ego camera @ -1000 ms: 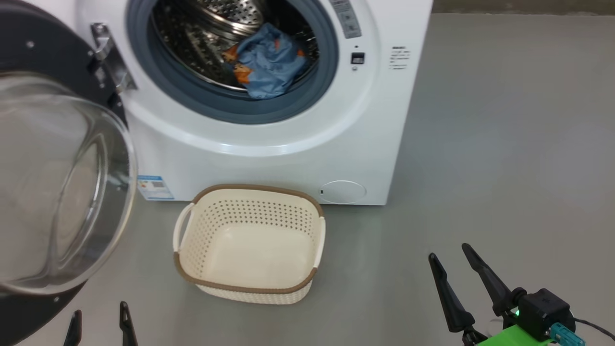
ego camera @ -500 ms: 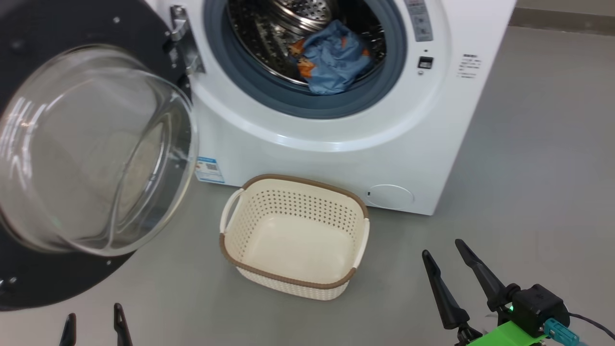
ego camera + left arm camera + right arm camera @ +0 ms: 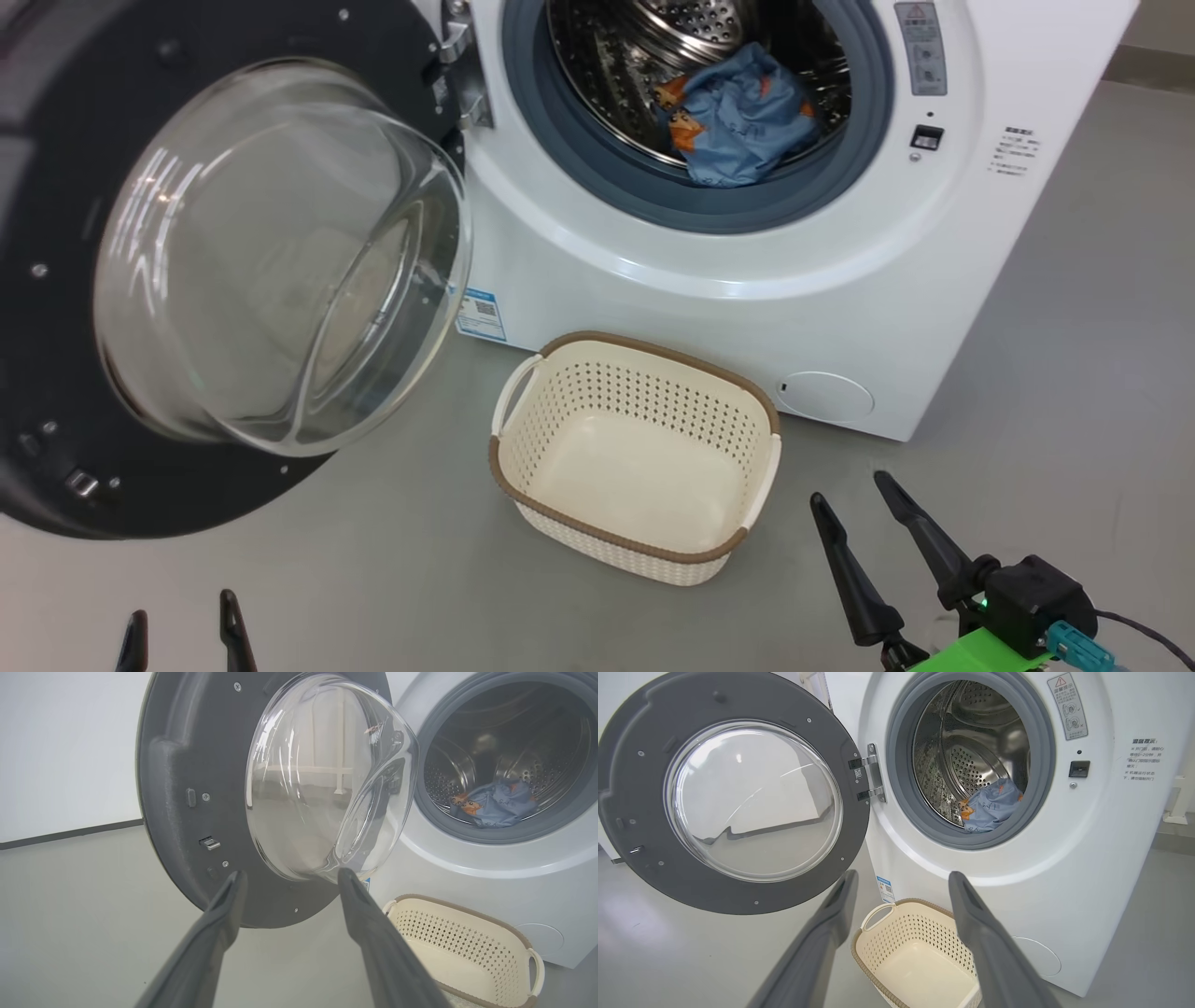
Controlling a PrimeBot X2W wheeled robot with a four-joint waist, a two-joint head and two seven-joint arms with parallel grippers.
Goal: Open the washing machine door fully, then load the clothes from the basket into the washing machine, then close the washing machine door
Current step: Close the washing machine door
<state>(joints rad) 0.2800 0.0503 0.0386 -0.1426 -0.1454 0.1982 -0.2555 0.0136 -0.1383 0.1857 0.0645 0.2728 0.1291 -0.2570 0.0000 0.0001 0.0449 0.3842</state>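
The washing machine door (image 3: pixel 280 261) is swung wide at the left of the washing machine (image 3: pixel 709 308). It is judged heavy and rigid, its glass slick and breakable, so the black frame (image 3: pixel 56 392) is best pushed far from the hinge (image 3: pixel 457 61). The clothes (image 3: pixel 742 121) lie in the drum (image 3: pixel 709 28); the basket (image 3: pixel 653 350) stands empty before the machine. The left gripper (image 3: pixel 182 611) and right gripper (image 3: pixel 850 490) are spread wide, nothing held or touched.

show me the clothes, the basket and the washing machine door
the clothes (image 3: pixel 738 121), head view, middle of the blue bundle
the basket (image 3: pixel 653 411), head view, perforated far inner wall
the washing machine door (image 3: pixel 280 261), head view, clear glass bowl
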